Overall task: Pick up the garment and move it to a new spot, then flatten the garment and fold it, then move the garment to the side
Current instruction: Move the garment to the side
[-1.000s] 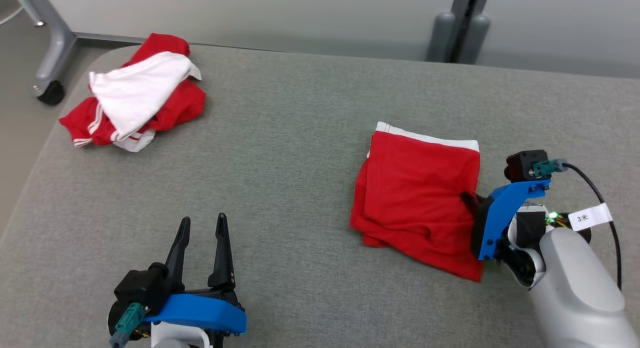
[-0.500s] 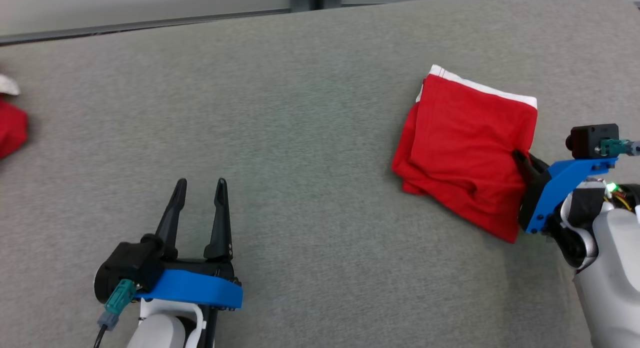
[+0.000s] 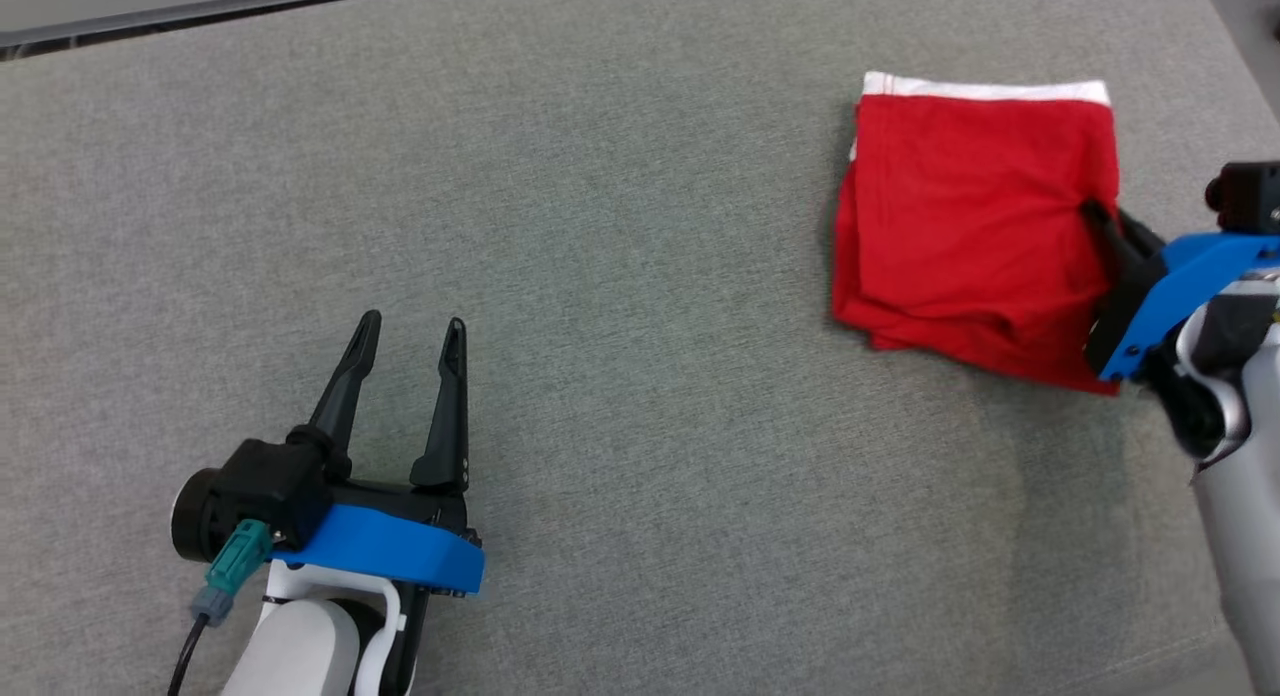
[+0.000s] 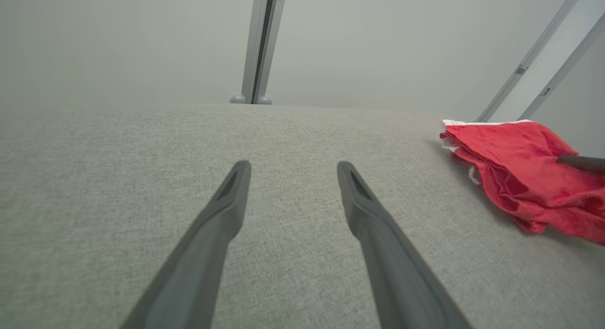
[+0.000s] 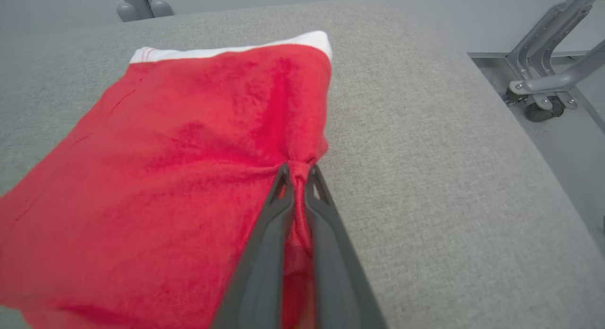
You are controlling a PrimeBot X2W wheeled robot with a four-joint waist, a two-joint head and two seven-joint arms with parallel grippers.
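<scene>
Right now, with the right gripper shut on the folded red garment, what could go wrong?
The right gripper pinches only a small bunch at the edge of the red garment, so dragging may pull its layers apart. The edge of the grey surface is close on that side; pushed further, the garment could slide off.

I was working in what looked like a lab or test bay. The broad worktop [image 3: 640, 226] was padded in plain grey fabric. Bare pale partition panels [image 4: 118, 45] met at a metal post [image 4: 261, 45] at twelve o'clock. At two o'clock a grey steel frame [image 5: 553, 78] stood on a caster [image 5: 539, 112] over smooth grey floor [image 5: 581, 149].
</scene>
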